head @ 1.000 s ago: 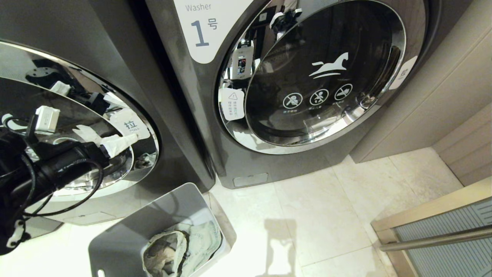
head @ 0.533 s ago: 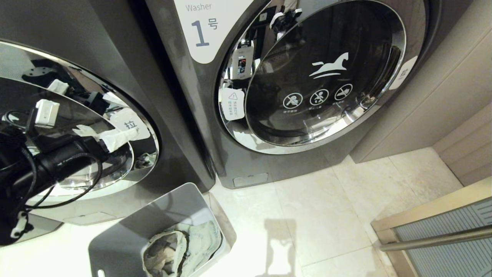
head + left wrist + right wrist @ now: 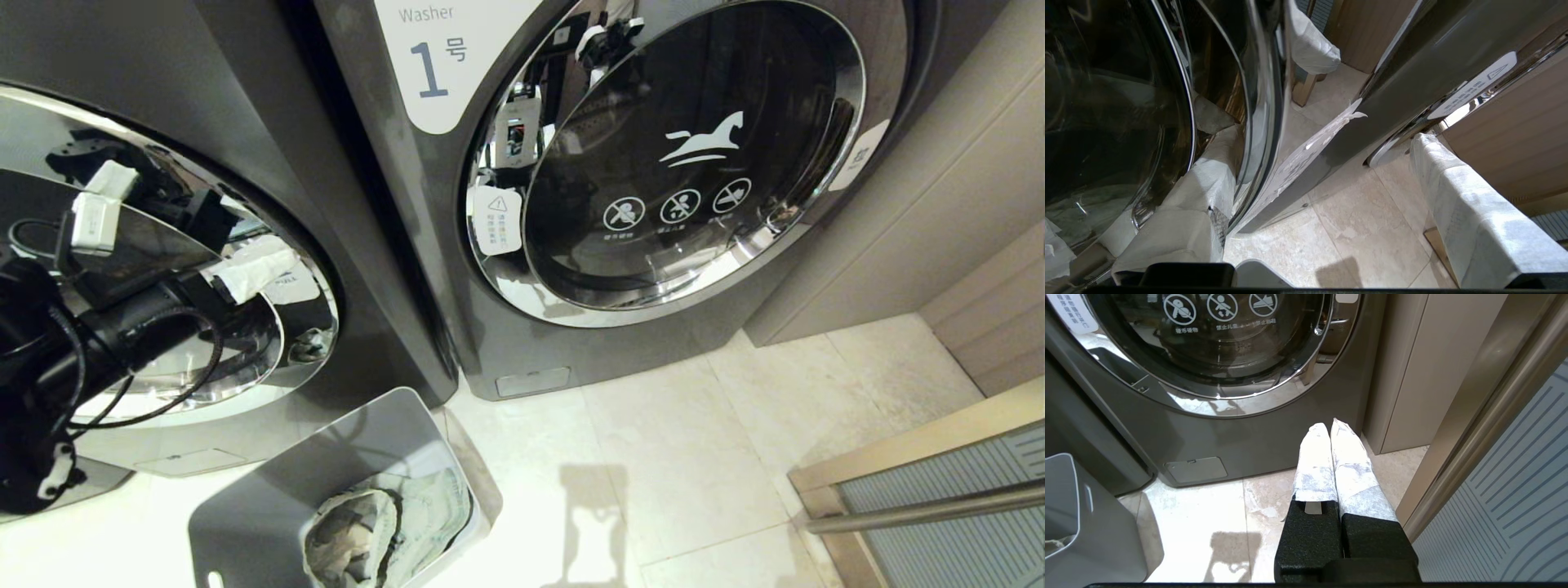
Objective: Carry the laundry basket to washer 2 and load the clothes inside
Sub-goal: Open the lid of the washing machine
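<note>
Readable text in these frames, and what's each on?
"Washer 1号": white label on the right-hand washer.
Horse logo and three prohibition signs: its door glass; captions too small.
Warning-triangle sticker: door rim, text too small.
"PULL": tag on the left washer's door, partly hidden by the left claw.

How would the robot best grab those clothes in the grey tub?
Probably from straight above, through the open top of the laundry basket, whose solid walls block the sides. Pinch the clothes at the thick rolled fold that stands highest.
</note>
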Controlling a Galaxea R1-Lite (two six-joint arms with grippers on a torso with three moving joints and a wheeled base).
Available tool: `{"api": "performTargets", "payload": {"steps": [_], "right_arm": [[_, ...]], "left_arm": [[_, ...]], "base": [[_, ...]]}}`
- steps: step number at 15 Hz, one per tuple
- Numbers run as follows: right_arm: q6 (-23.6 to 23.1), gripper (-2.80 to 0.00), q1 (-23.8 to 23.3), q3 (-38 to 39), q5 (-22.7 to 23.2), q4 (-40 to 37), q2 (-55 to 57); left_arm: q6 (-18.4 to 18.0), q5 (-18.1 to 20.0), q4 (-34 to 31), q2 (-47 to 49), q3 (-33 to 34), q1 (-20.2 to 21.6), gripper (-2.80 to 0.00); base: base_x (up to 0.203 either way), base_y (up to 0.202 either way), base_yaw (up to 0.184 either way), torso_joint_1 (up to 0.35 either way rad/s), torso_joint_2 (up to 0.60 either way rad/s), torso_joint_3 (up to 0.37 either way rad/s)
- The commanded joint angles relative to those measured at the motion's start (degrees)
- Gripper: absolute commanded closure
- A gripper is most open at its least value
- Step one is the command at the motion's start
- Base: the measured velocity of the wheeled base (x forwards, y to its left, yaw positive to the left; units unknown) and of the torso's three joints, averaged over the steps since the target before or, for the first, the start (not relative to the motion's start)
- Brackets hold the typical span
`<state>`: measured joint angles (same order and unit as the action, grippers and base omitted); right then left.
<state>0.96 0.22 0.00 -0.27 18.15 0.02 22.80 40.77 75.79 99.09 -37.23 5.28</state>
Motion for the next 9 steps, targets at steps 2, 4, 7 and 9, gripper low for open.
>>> {"api": "performTargets", "payload": {"steps": [2, 4, 7, 9], "right_arm": [[0.0, 0.0, 0.0, 2.3, 0.0, 0.1, 0.1], [0.0, 0.0, 0.0, 2.3, 0.0, 0.1, 0.1], [0.0, 0.0, 0.0, 2.3, 0.0, 0.1, 0.1], [0.0, 0.0, 0.0, 2.3, 0.0, 0.1, 0.1]], "left_arm": [[0.2, 0.7, 0.4, -0.2, 0.5, -1.5, -2.8], [0.2, 0.7, 0.6, -0.6, 1.7, -1.6, -2.8], [-0.3, 0.4, 0.8, -1.5, 4.6, -0.9, -2.8], [-0.5, 0.2, 0.8, -2.5, 6.3, 0.3, -2.8]], "base": [[0.0, 0.0, 0.0, 0.0, 0.0, 0.0], [0.0, 0.0, 0.0, 0.0, 0.0, 0.0], [0.0, 0.0, 0.0, 0.0, 0.0, 0.0], [0.0, 0.0, 0.0, 0.0, 0.0, 0.0]]}}
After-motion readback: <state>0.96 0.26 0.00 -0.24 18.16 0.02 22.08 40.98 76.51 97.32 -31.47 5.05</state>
